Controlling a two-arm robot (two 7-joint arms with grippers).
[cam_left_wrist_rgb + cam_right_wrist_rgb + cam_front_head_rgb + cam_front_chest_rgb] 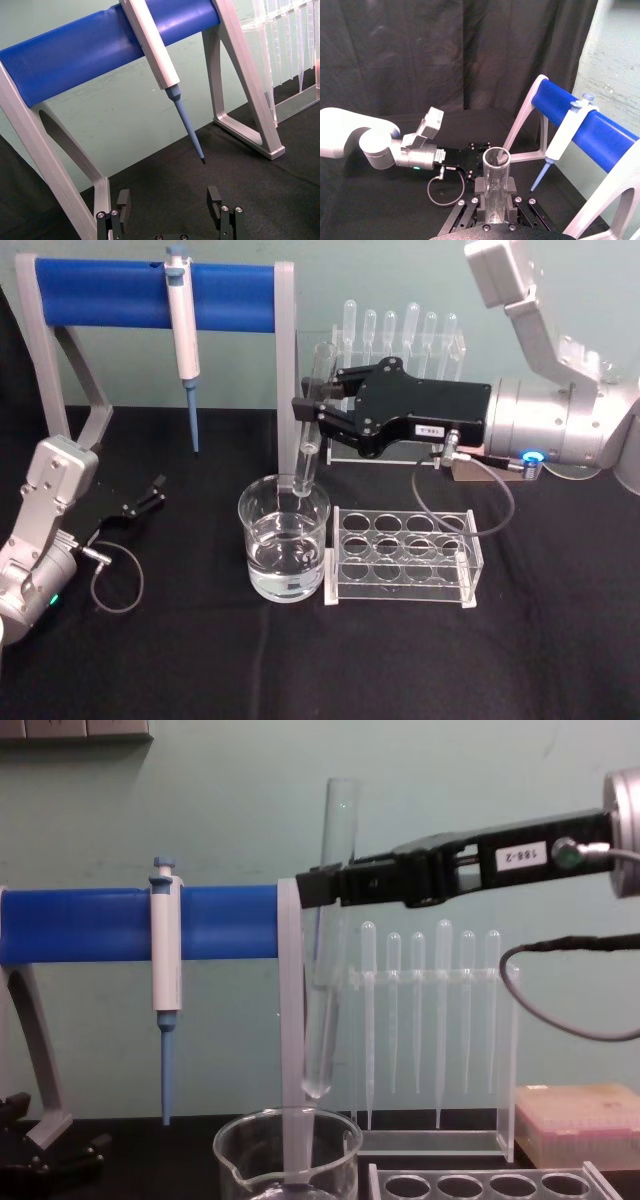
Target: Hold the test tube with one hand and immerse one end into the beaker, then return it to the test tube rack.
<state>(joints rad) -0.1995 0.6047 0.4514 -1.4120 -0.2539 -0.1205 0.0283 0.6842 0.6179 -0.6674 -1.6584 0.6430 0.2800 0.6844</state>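
The black desk [200, 660] carries a blue-barred stand [100, 295] at the back. In front of it the test tube rack [395, 595] lies just beside the beaker [262, 575], which holds clear liquid. The right gripper [310, 410] reaches in from the right, well above the desk, with its fingers clamped on the test tube [325, 1000] around mid-height. The left gripper [170, 200] rests parked at the desk's left, fingers apart. The tube leans slightly, open end up. In the chest view its rounded bottom hangs above the beaker's rim, not in the liquid. I judge that the immersion step is in hand. The next move calls for a straight descent that keeps the tip off the glass wall, before the tube goes to the empty rack.
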